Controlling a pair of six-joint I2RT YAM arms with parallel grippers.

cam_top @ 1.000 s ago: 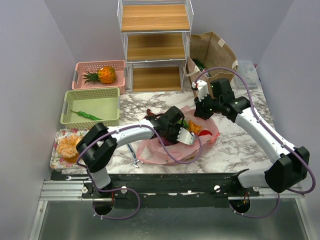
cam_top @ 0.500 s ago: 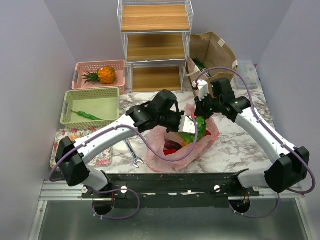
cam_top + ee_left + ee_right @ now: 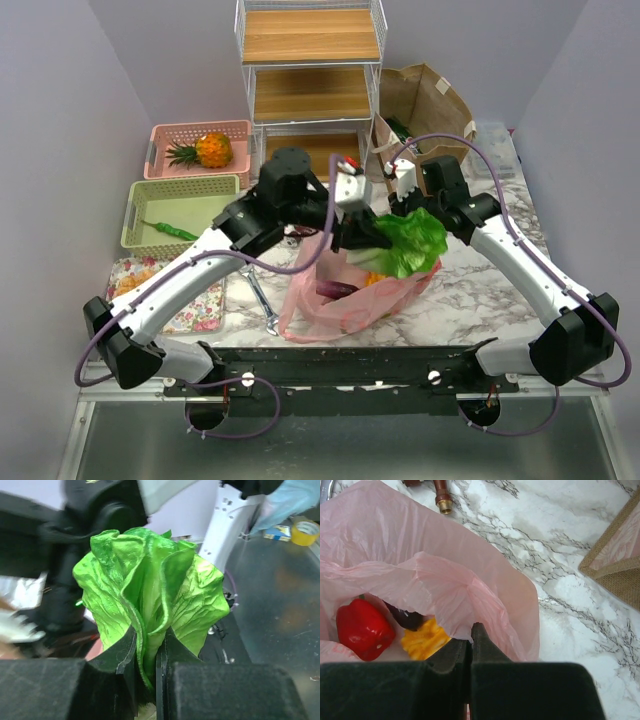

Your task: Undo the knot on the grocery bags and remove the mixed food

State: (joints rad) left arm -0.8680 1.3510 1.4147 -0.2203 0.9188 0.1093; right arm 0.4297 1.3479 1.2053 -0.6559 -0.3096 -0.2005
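My left gripper (image 3: pixel 150 647) is pinched narrow on the pale stem end of the lettuce (image 3: pixel 150 580), and the bright green, crinkled leaves fan out beyond my fingertips. From above, the lettuce hangs in the air over the far right part of the pink bag (image 3: pixel 335 300), clear of the table (image 3: pixel 470 290), with my left arm reaching across from the left. I cannot tell whether the lowest leaves touch the plastic. My right gripper (image 3: pixel 471 632) is closed tight on a fold of the pink bag's thin film at its far edge, the two fingers pressed together with the plastic caught between them. The bag sits on the marble near the middle of the table's near side, its mouth open and slumped. Inside it, my right wrist camera shows a red pepper (image 3: pixel 362 627) on the left and an orange piece (image 3: pixel 422 639) just beside it. A dark purple eggplant (image 3: pixel 406 616) lies between them, partly hidden under a flap of plastic. The brown paper bag (image 3: pixel 425 100) stands upright at the far right, next to the wire shelf (image 3: pixel 310 90) and only a small gap from the pink bag. On the left are a pink basket (image 3: pixel 200 127) holding a pineapple (image 3: pixel 212 150), a green basket (image 3: pixel 185 183) and a flowered tray (image 3: pixel 200 312). A wrench (image 3: pixel 268 305) lies just beside the pink bag's left side.
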